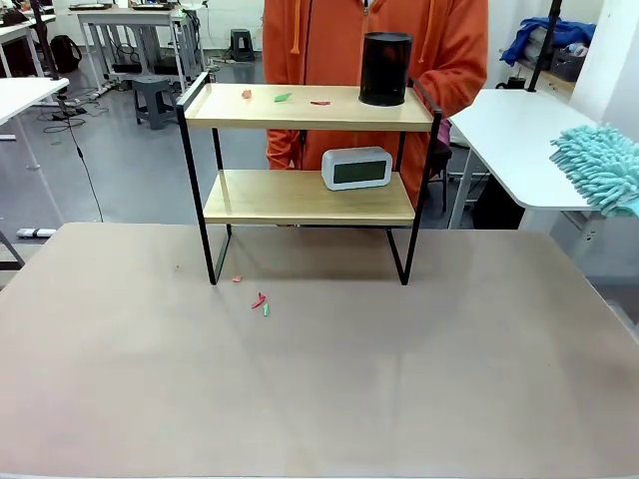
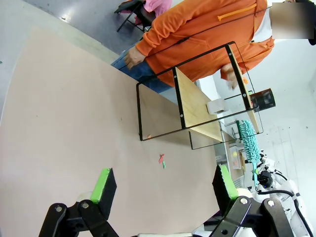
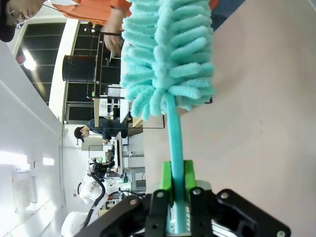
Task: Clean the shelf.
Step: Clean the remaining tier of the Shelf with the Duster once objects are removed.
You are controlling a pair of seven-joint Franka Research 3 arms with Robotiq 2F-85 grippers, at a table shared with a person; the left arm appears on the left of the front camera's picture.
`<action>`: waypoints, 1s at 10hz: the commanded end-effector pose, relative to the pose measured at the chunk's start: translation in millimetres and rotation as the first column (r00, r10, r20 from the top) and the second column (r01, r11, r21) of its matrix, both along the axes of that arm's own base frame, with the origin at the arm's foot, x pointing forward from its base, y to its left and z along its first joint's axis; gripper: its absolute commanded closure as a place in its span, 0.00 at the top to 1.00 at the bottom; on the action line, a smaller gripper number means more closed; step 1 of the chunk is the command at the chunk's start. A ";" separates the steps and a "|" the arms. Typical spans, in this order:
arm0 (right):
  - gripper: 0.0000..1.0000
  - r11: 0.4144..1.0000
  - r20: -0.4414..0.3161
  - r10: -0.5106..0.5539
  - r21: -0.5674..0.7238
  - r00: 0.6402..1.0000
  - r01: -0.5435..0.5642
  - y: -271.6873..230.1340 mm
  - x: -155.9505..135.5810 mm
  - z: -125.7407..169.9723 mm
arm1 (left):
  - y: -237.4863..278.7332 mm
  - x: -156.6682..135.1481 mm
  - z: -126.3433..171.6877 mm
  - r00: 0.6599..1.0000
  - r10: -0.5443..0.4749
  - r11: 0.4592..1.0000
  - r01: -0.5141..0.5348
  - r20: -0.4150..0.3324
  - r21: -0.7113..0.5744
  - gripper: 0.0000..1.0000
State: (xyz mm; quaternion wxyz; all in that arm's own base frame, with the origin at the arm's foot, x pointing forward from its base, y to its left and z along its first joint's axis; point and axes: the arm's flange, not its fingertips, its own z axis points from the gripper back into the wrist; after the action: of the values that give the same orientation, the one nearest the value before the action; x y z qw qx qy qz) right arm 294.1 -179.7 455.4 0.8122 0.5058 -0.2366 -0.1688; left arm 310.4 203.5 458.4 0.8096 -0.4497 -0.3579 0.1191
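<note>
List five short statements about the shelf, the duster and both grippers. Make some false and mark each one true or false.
1. The right gripper is shut on the handle of the teal duster. True.
2. The left gripper holds a cloth. False: it is open and empty.
3. The digital clock stands on the top board of the shelf. False: it stands on the lower board, and the black cylinder is on top.
4. Small coloured scraps lie on the top board. True.
5. The table in front of the shelf is free of litter. False: red and green bits lie near the left front leg.
</note>
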 end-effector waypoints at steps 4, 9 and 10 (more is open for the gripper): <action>0.00 1.000 0.027 0.011 -0.002 1.000 -0.011 -1.1 -2.4 1.1 | -0.7 1.3 -0.7 0.999 -0.003 1.000 0.003 0.032 -0.003 1.00; 0.12 1.000 0.000 0.000 0.000 1.000 0.000 0.0 0.0 0.0 | -0.7 1.3 -0.7 0.999 -0.003 1.000 0.003 0.032 -0.003 1.00; 0.12 0.997 0.056 -0.029 -0.074 0.998 0.033 13.6 9.7 27.6 | -0.7 1.3 -0.7 0.999 -0.003 1.000 0.003 0.032 -0.003 1.00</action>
State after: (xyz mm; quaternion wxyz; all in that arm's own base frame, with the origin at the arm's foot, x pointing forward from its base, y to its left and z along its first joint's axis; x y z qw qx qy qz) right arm 297.2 -176.7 461.8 0.8169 0.4963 -0.2434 -0.1645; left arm 310.4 203.5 458.4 0.8095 -0.4497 -0.3580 0.1192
